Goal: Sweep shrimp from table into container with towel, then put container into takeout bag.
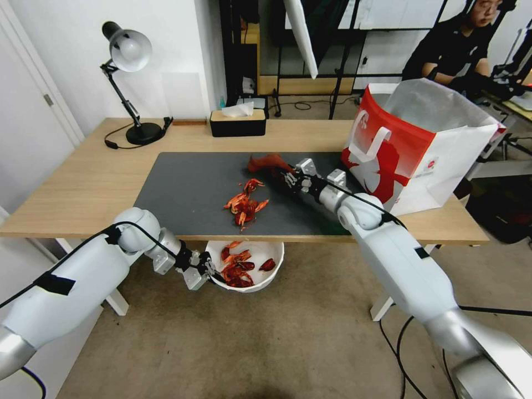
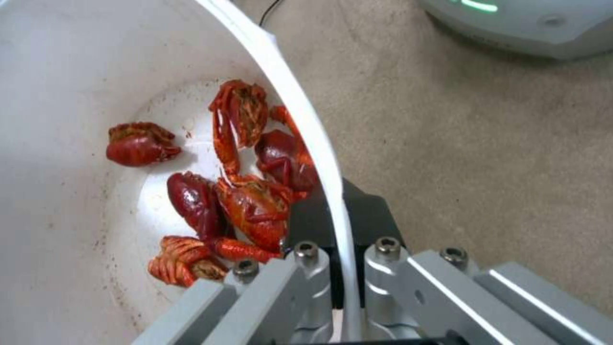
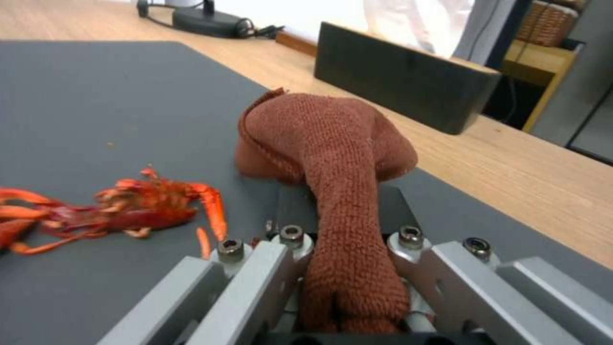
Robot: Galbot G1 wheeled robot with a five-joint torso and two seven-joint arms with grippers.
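Shrimp (image 1: 245, 204) lie part-swept — one pile on the grey mat (image 1: 183, 188) near the table (image 1: 83, 183) edge, more already in the container (image 1: 272, 266), which the left gripper (image 1: 204, 272) pinches by its rim just below that edge. Right gripper (image 1: 289, 178), clamped on the towel (image 1: 267, 162), should drag low and straight toward the bowl. Takeout bag (image 1: 443, 149) stands at the table's right end; beige carpet lies below.

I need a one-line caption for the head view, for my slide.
Left pincer holds the container below the table edge; right pincer grips the towel behind remaining shrimp.
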